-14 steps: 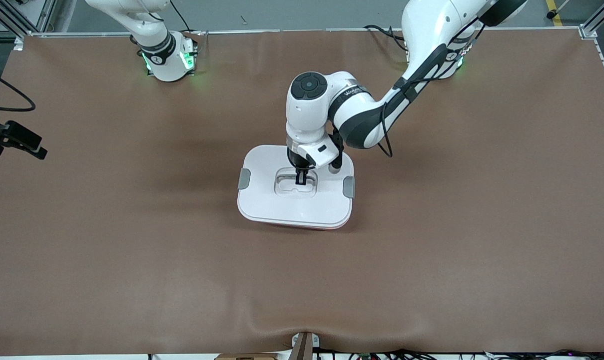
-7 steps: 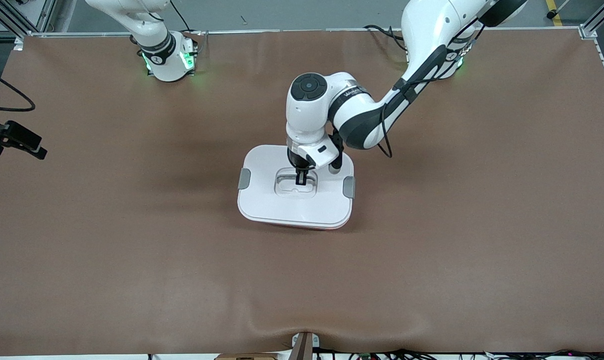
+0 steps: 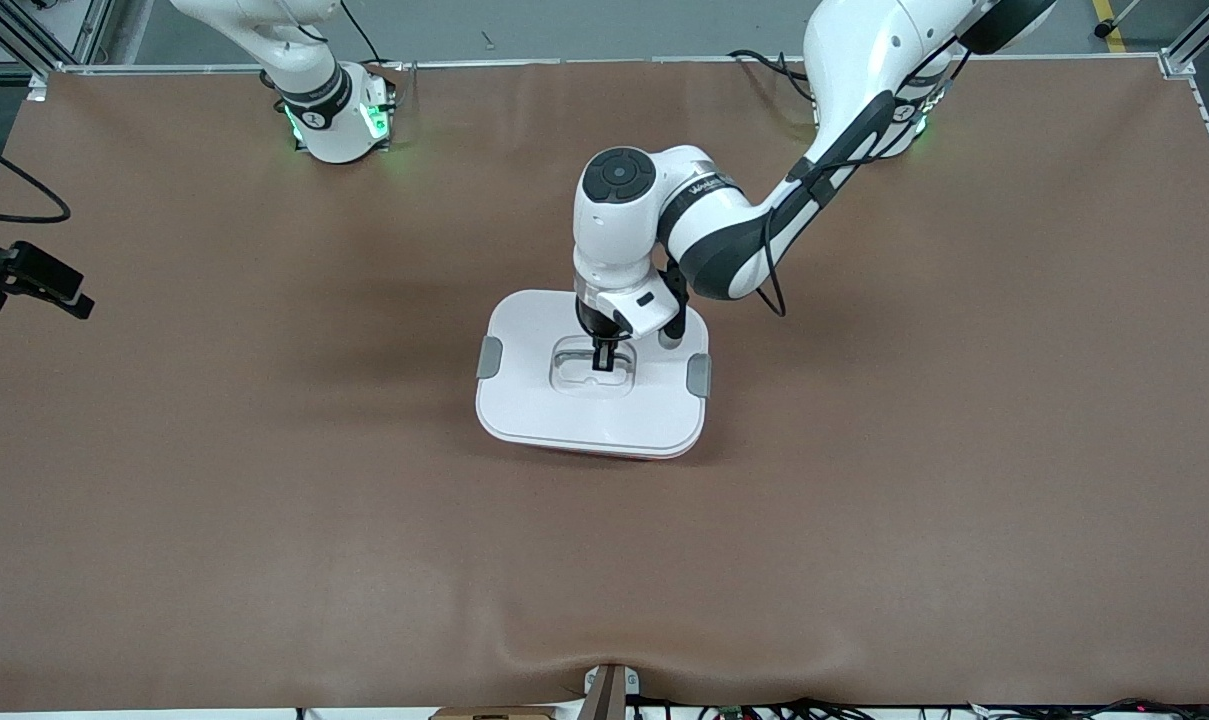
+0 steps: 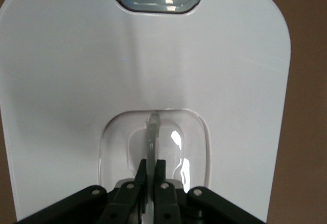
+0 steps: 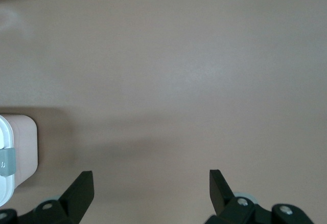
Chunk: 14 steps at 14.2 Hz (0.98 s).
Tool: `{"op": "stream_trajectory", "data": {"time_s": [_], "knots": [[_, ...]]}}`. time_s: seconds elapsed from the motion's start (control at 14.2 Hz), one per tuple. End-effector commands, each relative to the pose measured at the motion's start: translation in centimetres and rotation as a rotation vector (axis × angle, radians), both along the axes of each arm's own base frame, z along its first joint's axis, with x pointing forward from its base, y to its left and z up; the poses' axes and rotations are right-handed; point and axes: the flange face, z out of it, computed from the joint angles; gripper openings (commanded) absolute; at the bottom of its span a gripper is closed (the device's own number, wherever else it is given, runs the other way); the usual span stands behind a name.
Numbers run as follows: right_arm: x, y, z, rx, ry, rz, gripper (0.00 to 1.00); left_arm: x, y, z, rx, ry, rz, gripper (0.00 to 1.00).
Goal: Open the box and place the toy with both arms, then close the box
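Observation:
The box [image 3: 534, 400] stands in the middle of the table with its white lid on, a grey clip [image 3: 488, 357] at each end and a strip of pinkish-red base [image 3: 604, 455] showing under the lid. My left gripper [image 3: 601, 362] reaches straight down into the lid's recess, shut on the thin clear handle [image 4: 152, 132], with the black fingers [image 4: 163, 175] pressed on both its faces. My right gripper [image 3: 34, 282] waits open above the right arm's end of the table, with bare mat between its fingers [image 5: 82, 191]. One end of the box [image 5: 20, 150] shows in the right wrist view. The toy is out of view.
A brown mat [image 3: 864, 500] covers the whole table. A small bracket [image 3: 609, 690] sits at the table edge nearest the front camera. A black cable [image 3: 24, 205] loops near my right gripper. Both arm bases stand along the table edge farthest from the front camera.

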Motion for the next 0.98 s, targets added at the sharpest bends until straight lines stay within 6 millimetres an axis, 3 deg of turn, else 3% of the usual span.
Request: {"op": "stream_trajectory", "data": {"time_s": [0.0,0.42,0.49,0.56,0.63,0.7,0.91], "knots": [[0.1,-0.5,0.4,-0.001,-0.004,0.002,1.00,0.6,-0.1,-0.9,0.009,0.002,-0.046,0.00],[0.1,-0.5,0.4,-0.001,-0.004,0.004,1.00,0.6,-0.1,-1.3,0.011,0.008,-0.057,0.01],[0.2,-0.5,0.3,-0.001,-0.002,0.002,1.00,0.7,0.0,-1.3,0.010,0.009,-0.053,0.12],[0.2,-0.4,0.3,-0.001,-0.002,0.004,1.00,0.5,-0.1,-1.3,0.007,0.015,-0.051,0.38],[0.1,-0.5,0.4,-0.001,-0.004,0.002,1.00,0.6,-0.1,-1.1,0.005,0.013,-0.055,0.76],[0.2,-0.5,0.3,-0.001,-0.002,0.002,1.00,0.6,-0.1,-0.7,0.005,0.006,-0.058,1.00],[0.2,-0.5,0.3,-0.001,-0.002,0.002,1.00,0.5,0.2,0.9,0.004,0.005,-0.046,1.00]]}}
